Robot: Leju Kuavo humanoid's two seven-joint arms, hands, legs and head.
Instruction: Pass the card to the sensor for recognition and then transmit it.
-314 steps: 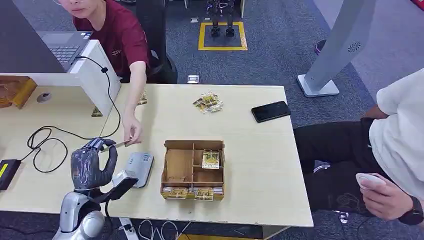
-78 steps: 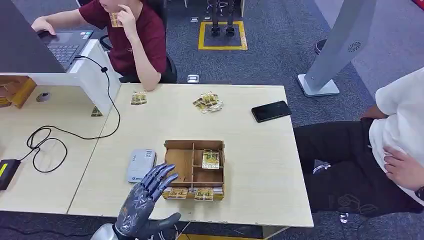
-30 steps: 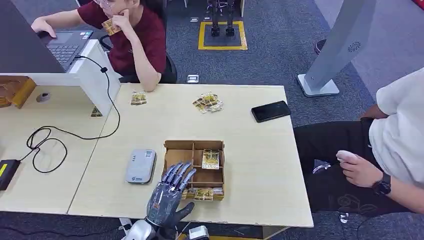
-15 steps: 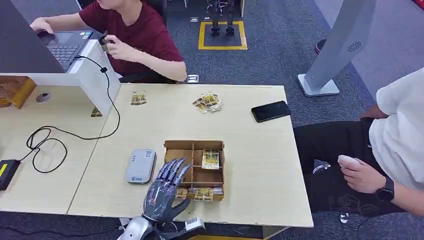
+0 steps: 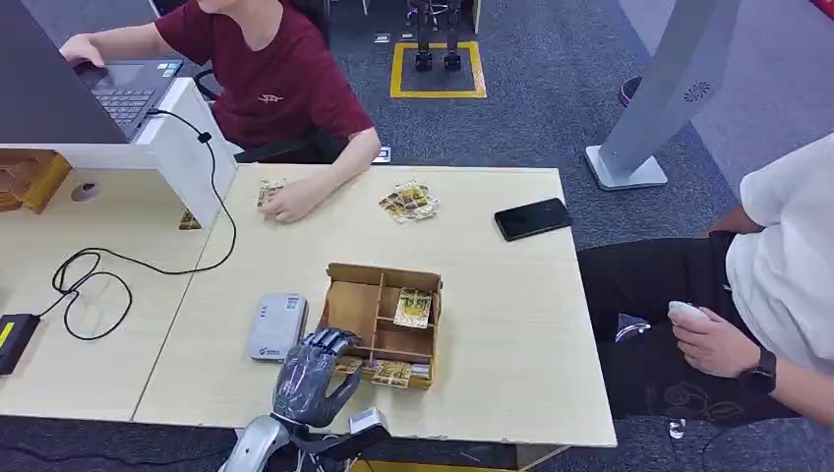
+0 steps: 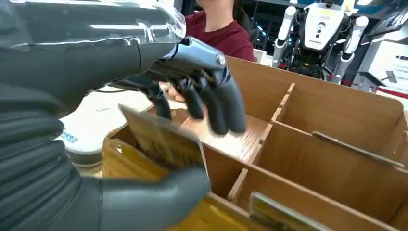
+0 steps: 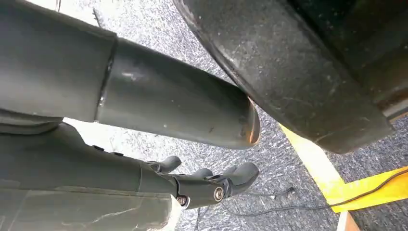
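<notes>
- Turned slightly clockwise now, the wooden box (image 5: 382, 323) lies flat on the table.
- Left hand (image 5: 308, 372) has its thumb at a card (image 6: 161, 139) in the box, fingers open.
- Right hand (image 7: 211, 183) hangs with fingers loosely apart, holding nothing.

A pale wooden surface (image 5: 511, 295) carries the robot hand (image 5: 310, 374); blue-grey carpet (image 5: 551, 108) lies beyond it; a yellow floor square (image 5: 438, 71) far ahead; a grey stand (image 5: 654, 98) to the far right.

Hiding front-left compartment of box (image 5: 382, 324) behind left hand (image 5: 307, 374); card (image 6: 161, 139) partly covered by thumb, print too blurred to read.
</notes>
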